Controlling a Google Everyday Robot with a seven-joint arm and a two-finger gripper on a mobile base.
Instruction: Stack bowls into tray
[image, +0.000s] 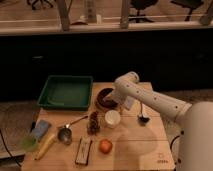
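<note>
Right of the green tray (65, 93), the gripper (113, 98) is down at the bowls (103, 99), just behind the white cup (112, 118); whether it's gripping, I cannot tell.

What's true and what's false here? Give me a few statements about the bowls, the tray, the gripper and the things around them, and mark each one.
1. No bowl lies in the green tray. True.
2. The bowls sit to the left of the tray. False: they sit on the table just right of it.
3. The gripper is down at the bowls. True.
4. The white cup stands inside the tray. False: it stands on the table, in front of the bowls.
5. The orange fruit lies nearer the camera than the white cup. True.
</note>
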